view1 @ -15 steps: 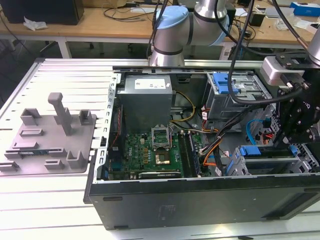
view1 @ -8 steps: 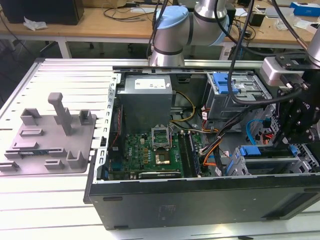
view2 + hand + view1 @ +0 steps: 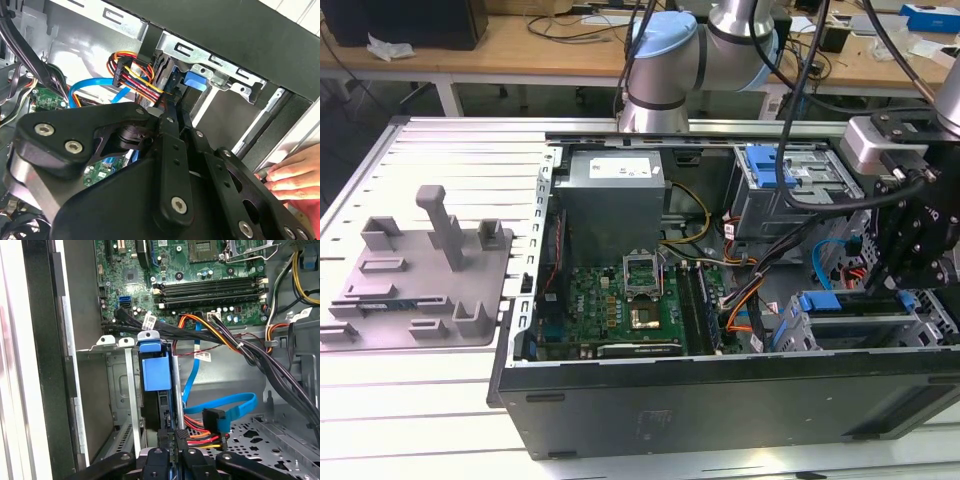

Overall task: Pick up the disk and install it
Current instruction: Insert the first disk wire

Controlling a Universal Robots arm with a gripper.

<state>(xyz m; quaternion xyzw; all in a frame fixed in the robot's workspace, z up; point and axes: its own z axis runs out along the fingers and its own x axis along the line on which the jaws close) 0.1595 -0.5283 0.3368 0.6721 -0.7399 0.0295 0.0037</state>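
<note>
The disk (image 3: 156,371) stands on edge in a slot of the metal drive cage (image 3: 117,390), its bright blue bracket end toward the motherboard. In the first wrist view my gripper (image 3: 171,436) sits at the disk's other end, one black finger on each side of its thin edge, shut on it. In the second wrist view the gripper (image 3: 176,112) reaches into the cage (image 3: 220,75) toward the blue bracket (image 3: 195,80). In the exterior view the gripper (image 3: 900,275) hangs over the cage at the case's right end, where the disk's blue bracket (image 3: 820,301) shows.
A person's hand (image 3: 292,172) is at the table's edge, beyond the case. Orange, red and blue cables (image 3: 220,422) with connectors lie right next to the disk. A second bay with a blue bracket (image 3: 770,165) sits farther back. A grey stand (image 3: 420,270) lies at the exterior view's left.
</note>
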